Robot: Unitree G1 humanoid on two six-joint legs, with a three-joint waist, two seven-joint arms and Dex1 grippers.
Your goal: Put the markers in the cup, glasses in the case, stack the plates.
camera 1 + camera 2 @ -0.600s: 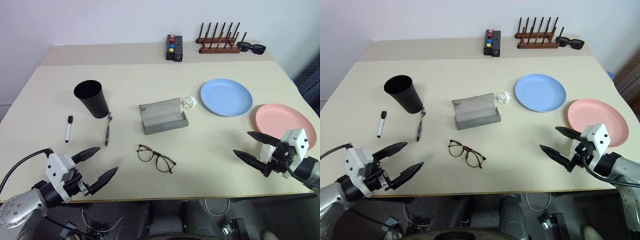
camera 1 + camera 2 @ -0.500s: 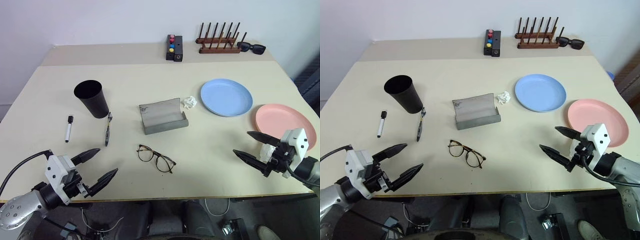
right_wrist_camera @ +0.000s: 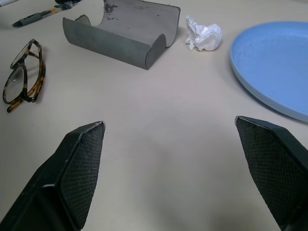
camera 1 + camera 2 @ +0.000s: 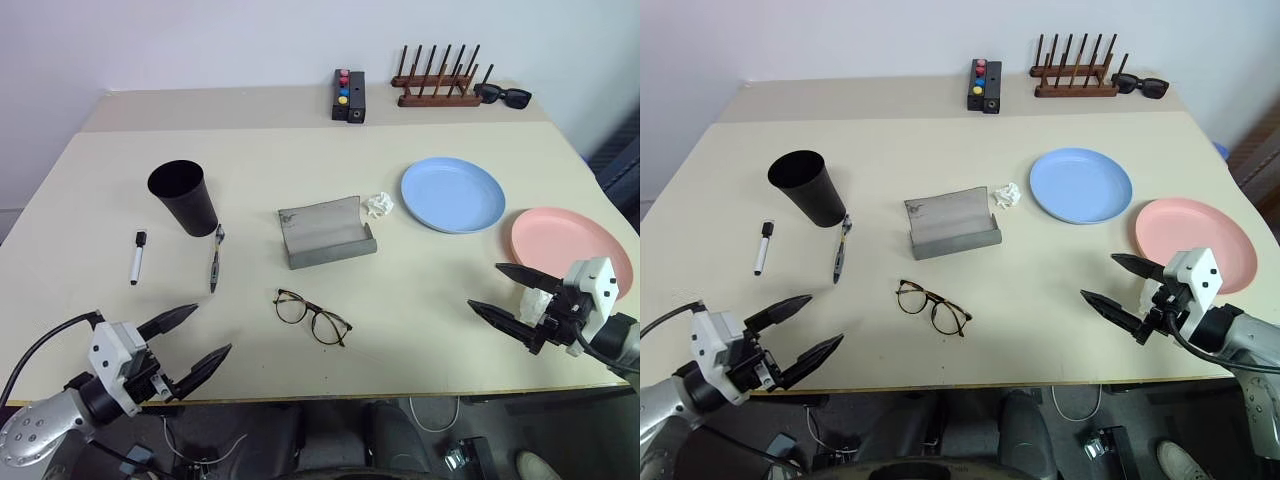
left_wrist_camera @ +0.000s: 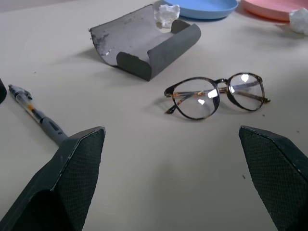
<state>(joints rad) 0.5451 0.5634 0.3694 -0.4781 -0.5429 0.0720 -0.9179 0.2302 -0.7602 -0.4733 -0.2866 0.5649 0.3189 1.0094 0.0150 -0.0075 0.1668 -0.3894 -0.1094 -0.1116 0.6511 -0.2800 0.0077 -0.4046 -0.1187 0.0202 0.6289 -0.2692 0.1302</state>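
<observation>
Glasses (image 4: 313,318) between both open hands, untouched.

Bare table (image 4: 420,290) lies between glasses (image 4: 312,318) and plates (image 4: 455,195).

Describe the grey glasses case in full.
The grey rectangular hard-shell glasses case lies open near the middle of the beige table, its curved, scuffed lid raised behind a shallow tray that holds nothing. It looks like matte plastic. Nothing touches it: the crumpled white paper and the round tortoiseshell glasses lie close by, apart from it.
</observation>
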